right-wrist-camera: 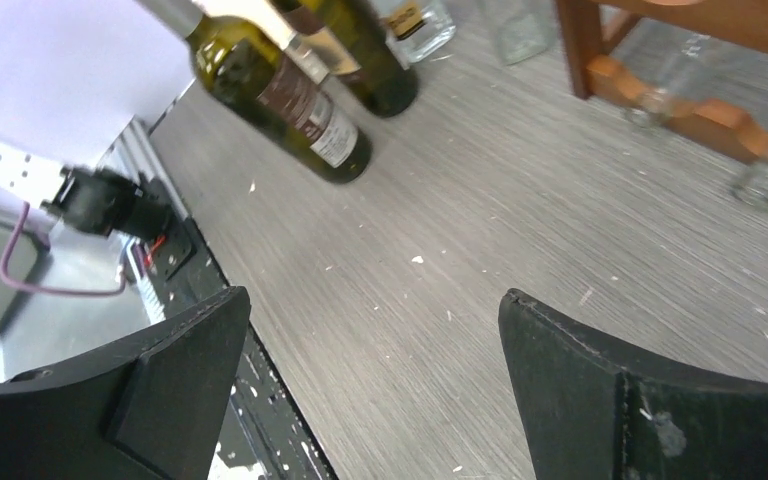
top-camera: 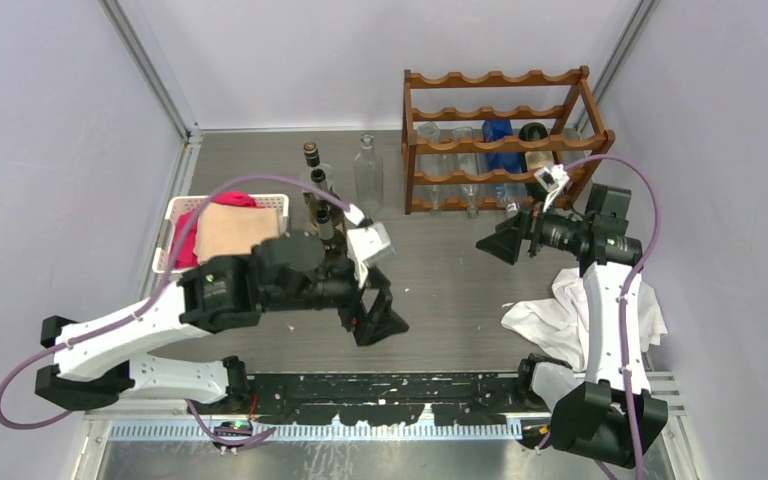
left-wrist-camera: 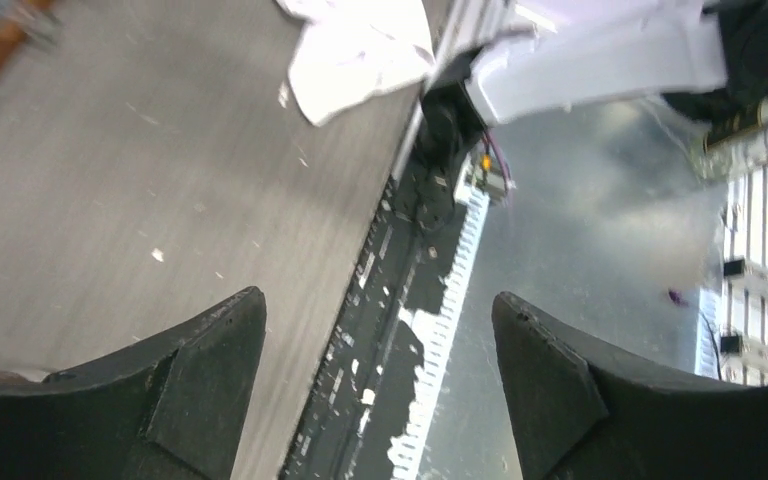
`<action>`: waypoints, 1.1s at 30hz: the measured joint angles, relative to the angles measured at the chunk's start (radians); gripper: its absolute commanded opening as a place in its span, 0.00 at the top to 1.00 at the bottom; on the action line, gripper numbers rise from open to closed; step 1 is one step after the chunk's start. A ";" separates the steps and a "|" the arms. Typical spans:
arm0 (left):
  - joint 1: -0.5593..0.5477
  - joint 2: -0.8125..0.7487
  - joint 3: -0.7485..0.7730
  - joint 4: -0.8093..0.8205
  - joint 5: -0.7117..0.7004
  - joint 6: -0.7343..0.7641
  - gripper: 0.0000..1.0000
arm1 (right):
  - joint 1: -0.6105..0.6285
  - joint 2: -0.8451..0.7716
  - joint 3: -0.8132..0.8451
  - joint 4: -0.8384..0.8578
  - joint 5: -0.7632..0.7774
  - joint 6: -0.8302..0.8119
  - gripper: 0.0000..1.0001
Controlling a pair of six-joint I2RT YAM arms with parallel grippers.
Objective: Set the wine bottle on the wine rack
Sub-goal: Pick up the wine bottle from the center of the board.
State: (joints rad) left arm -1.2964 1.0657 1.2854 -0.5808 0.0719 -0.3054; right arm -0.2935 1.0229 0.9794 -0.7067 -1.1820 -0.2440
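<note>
Left claw (top-camera: 375,325) and right claw (top-camera: 490,245) gape empty; wine bottle (top-camera: 325,222) behind left, wine rack (top-camera: 495,80) beyond right.

Upper right of the top view: smooth reddish-brown wood with a soft sheen on the wine rack (top-camera: 492,146). Glossy dark green glass and a paper label on the wine bottle (right-wrist-camera: 290,100); shiny see-through glass on the clear bottle (top-camera: 367,175). Matt grey wood-grain finish, flecked with white specks, across the table (top-camera: 450,280). Soft, crumpled white cloth (top-camera: 560,315) at lower right. White plastic lattice on the basket (top-camera: 172,225) at left, pink and tan fabric inside. Matt black plastic on the left gripper (left-wrist-camera: 380,320) and right gripper (right-wrist-camera: 375,310). Dull brushed metal sheet (top-camera: 360,462) along the bottom edge.
</note>
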 measured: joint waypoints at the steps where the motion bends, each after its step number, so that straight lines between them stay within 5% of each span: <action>1: 0.013 0.022 0.079 -0.066 -0.008 0.011 0.16 | 0.021 0.005 0.000 -0.012 -0.004 -0.025 0.00; 8: 0.109 0.144 0.526 -0.327 -0.142 0.114 0.16 | 0.152 0.091 0.012 -0.084 0.051 -0.131 0.00; 11: 0.261 0.168 0.595 -0.411 -0.168 0.138 0.15 | 0.187 0.125 0.016 -0.099 0.096 -0.147 0.00; 17: 0.503 0.154 0.480 -0.472 -0.197 0.154 0.15 | 0.233 0.158 0.039 -0.120 0.195 -0.151 0.00; 33: 0.692 -0.111 0.105 -0.360 -0.104 0.083 0.13 | 0.259 0.168 0.046 -0.138 0.269 -0.154 0.00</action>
State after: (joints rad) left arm -0.6044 0.9546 1.3907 -0.9409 -0.0322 -0.2222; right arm -0.0345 1.1912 1.0252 -0.8448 -0.9131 -0.3985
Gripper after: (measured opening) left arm 0.854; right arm 0.996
